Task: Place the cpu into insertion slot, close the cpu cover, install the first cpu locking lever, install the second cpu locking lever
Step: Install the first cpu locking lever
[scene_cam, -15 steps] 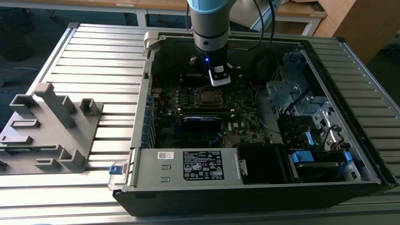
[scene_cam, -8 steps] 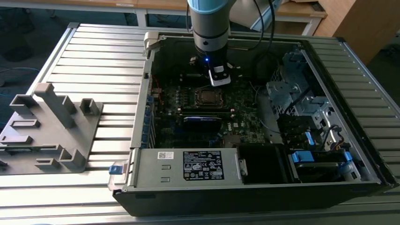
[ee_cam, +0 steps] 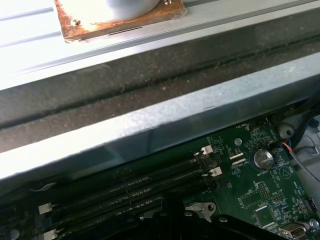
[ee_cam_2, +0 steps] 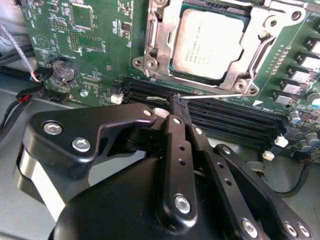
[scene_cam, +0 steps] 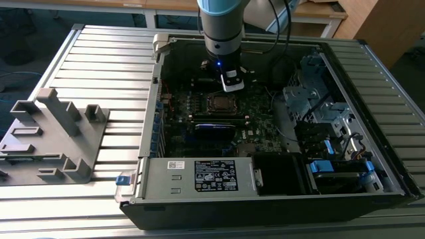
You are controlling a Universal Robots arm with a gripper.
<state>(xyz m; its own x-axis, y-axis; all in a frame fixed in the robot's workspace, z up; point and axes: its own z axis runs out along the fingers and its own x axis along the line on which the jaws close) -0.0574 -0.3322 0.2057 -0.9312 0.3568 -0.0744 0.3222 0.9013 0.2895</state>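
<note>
Gripper (ee_cam_2: 178, 100) fingers drawn fully together, tips against a thin wire lever (ee_cam_2: 220, 94) beside the memory slots (ee_cam_2: 225, 117); chip (ee_cam_2: 212, 42) seated in socket (ee_cam_2: 210, 4), cover (ee_cam_2: 156, 35) lying flat around it.

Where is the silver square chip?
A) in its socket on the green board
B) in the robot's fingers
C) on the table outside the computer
A: in the second wrist view the cpu sits framed by the cpu cover on the green board.
</note>
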